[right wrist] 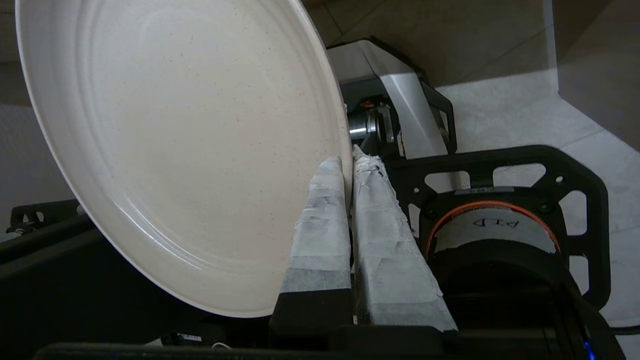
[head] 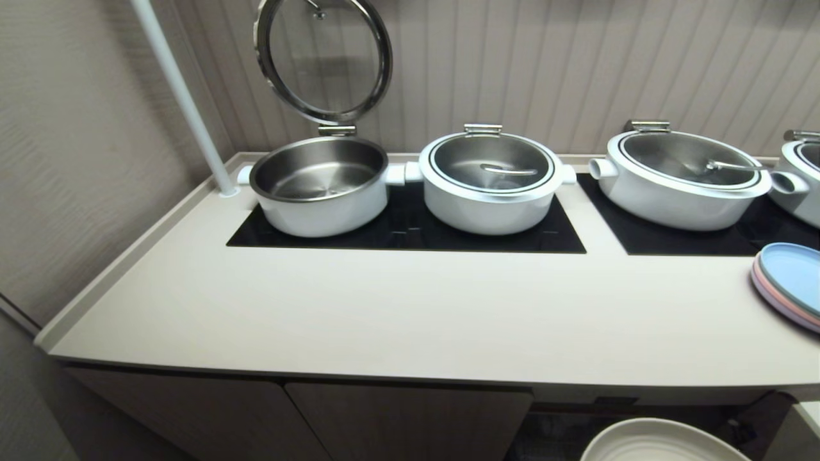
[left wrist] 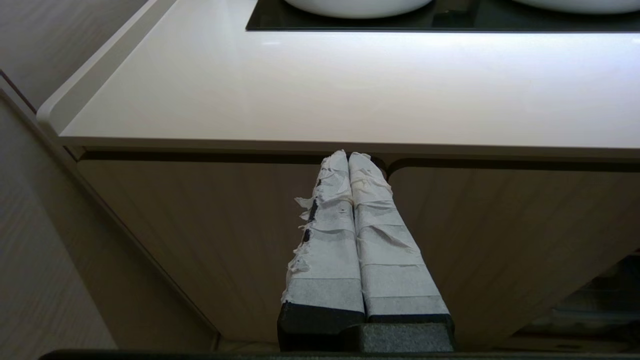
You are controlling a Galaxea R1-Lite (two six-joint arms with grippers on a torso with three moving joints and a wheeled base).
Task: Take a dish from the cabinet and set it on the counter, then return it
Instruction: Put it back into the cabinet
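Observation:
The cream-beige dish (right wrist: 190, 150) fills much of the right wrist view, and my right gripper (right wrist: 347, 165) is shut on its rim, one taped finger on each face. In the head view the dish (head: 660, 442) shows only as an arc at the bottom edge, below the front of the counter (head: 410, 314) and before the open part of the cabinet (head: 397, 416). The right gripper itself is outside the head view. My left gripper (left wrist: 348, 156) is shut on nothing, parked low facing the closed cabinet doors (left wrist: 500, 240) under the counter (left wrist: 350, 85).
Several white pots (head: 490, 182) stand on black cooktop panels (head: 410, 234) at the back; the leftmost pot (head: 320, 186) has its glass lid (head: 323, 57) raised. Stacked blue and pink plates (head: 791, 282) lie at the counter's right end. A white pole (head: 186, 102) rises at the back left.

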